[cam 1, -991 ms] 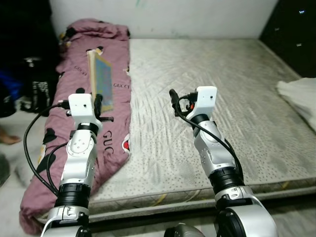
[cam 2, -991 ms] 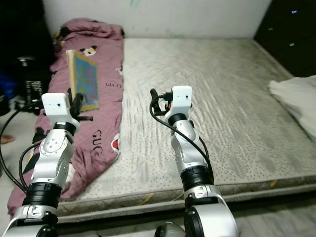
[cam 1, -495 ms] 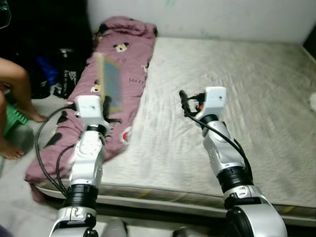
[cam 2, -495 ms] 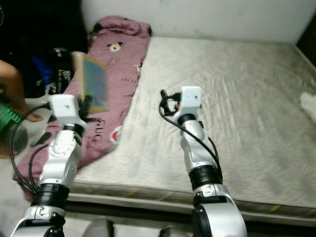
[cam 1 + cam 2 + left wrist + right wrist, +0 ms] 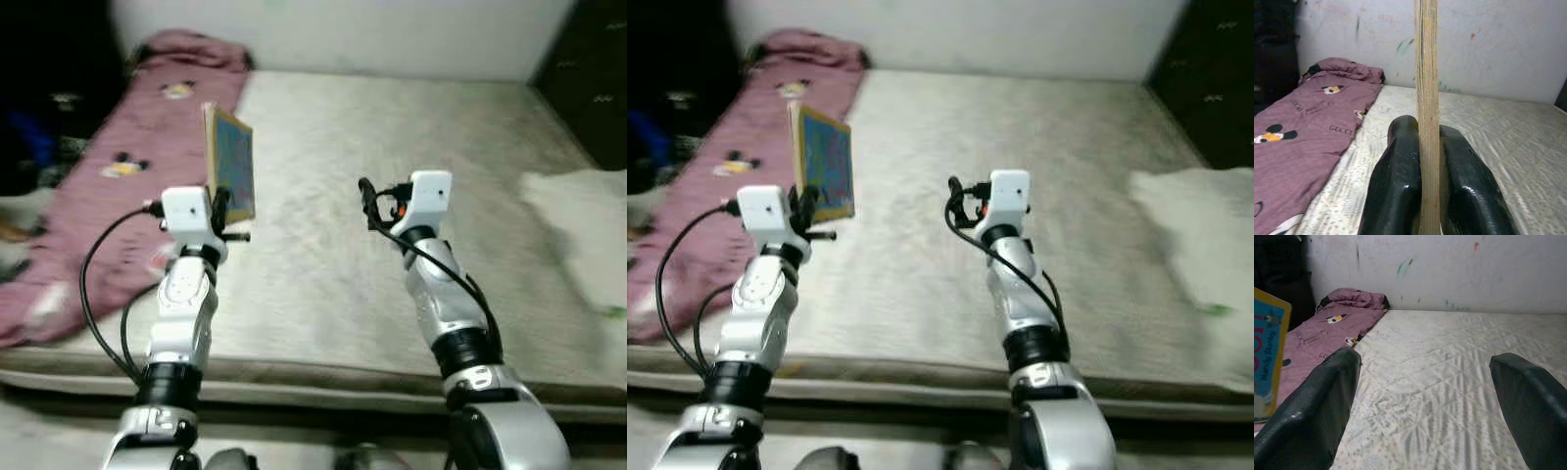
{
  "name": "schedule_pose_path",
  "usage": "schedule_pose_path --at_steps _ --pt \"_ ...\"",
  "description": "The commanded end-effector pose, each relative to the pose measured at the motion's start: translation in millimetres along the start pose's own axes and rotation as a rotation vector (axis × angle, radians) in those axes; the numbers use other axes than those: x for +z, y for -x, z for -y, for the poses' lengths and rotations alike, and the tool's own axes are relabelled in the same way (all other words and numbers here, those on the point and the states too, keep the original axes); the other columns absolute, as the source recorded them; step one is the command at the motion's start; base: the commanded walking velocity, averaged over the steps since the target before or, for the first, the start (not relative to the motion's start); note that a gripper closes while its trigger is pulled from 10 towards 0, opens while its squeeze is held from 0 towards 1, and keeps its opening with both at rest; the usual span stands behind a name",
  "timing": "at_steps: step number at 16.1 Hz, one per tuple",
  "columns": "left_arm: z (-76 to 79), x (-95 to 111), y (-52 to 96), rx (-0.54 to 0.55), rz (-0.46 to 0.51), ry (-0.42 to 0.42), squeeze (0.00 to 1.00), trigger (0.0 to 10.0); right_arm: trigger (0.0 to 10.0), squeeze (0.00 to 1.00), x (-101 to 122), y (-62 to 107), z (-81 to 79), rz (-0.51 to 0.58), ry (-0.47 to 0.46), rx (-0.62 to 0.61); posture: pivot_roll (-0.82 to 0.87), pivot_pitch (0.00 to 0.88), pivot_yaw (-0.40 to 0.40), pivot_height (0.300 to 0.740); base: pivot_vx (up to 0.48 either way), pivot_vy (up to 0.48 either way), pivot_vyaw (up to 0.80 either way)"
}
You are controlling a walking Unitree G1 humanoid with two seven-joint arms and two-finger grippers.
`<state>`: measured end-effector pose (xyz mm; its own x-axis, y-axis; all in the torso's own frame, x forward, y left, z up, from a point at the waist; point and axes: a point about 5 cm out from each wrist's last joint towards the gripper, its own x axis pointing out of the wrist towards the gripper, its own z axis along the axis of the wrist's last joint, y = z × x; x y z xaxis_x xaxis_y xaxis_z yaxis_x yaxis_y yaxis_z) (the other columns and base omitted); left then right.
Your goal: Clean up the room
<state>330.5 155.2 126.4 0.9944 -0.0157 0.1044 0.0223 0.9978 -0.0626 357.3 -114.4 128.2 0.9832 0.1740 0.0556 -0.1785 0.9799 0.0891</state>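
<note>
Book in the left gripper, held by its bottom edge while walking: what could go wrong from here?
1. The left gripper pinches the book only at its lower edge, upright above the mattress; it could tip or slip out, judging by the motion blur.
2. The open right gripper gives the book no support.

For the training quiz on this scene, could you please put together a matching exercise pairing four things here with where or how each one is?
Things:
1. book
2. quilt
3. left gripper
4. right gripper

States or places:
A. open, held above the mattress
B. shut on the book's lower edge
C. held upright in the air
D. lying along the mattress's left side, maroon with cartoon prints

Pairs: 1-C, 2-D, 3-B, 4-A
</note>
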Motion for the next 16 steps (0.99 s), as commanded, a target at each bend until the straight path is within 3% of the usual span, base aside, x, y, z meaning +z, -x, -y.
schedule_pose_path --at_steps 1,5,9,13,16 --pt "-9.6 13.4 -2.9 0.038 0.068 -0.011 0.0 10.0 10.0 0.0 3.9 -2.6 -6.7 0.013 -0.003 0.016 -0.06 0.0 -0.011 0.74 0.0 0.0 0.0" --pt "-11.1 14.0 -4.1 0.064 0.067 -0.055 0.0 10.0 10.0 0.0 3.8 -2.7 -5.7 0.015 -0.012 0.01 -0.06 0.0 -0.011 0.74 0.0 0.0 0.0" --pt "-10.7 14.1 -4.9 0.023 0.059 -0.024 0.0 10.0 10.0 0.0 3.1 -3.0 -4.9 0.004 -0.023 0.004 -0.06 0.0 -0.013 0.74 0.0 0.0 0.0" --pt "-9.6 13.5 -4.8 0.017 0.058 -0.008 0.0 10.0 10.0 0.0 3.9 -3.3 -4.3 0.008 -0.028 0.003 -0.06 0.0 -0.015 0.74 0.0 -0.203 -0.78" --pt "-8.8 13.5 -5.1 0.014 0.058 -0.005 0.0 10.0 10.0 0.0 4.0 -3.6 -4.0 0.008 -0.026 0.003 -0.06 0.0 -0.015 0.74 0.0 -0.277 -0.17"
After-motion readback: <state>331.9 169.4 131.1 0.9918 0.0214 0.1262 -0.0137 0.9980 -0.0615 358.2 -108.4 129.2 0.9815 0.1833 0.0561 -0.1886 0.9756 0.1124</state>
